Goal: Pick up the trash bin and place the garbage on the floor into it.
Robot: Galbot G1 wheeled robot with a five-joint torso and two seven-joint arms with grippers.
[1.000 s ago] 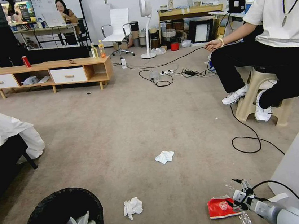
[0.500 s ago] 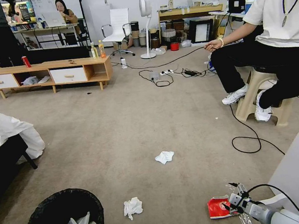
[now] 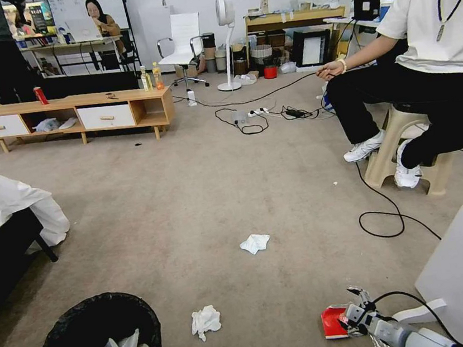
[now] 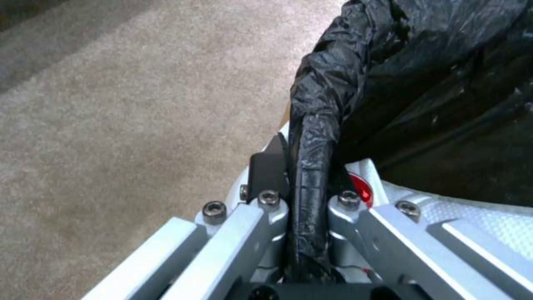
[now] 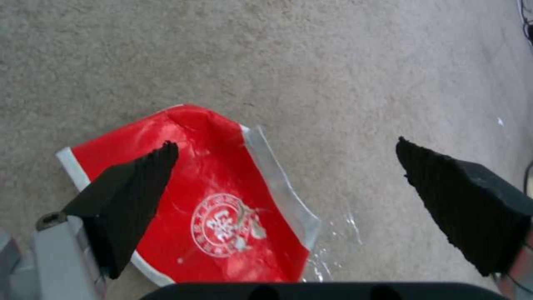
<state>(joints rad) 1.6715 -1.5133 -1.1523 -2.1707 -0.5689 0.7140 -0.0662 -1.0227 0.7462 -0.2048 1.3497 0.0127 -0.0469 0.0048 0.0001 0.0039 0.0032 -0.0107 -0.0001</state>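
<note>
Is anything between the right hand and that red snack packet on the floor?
Nothing visible. The right hand hangs open directly over the red snack packet, with bare carpet around it. The left hand grips the trash bin rim.

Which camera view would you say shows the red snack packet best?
The right wrist view: the red snack packet lies flat on the carpet, printing visible, below the open right gripper. In the head view that gripper partly covers it.

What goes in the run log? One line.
left gripper: shut on bin rim | right gripper: open over packet
</note>
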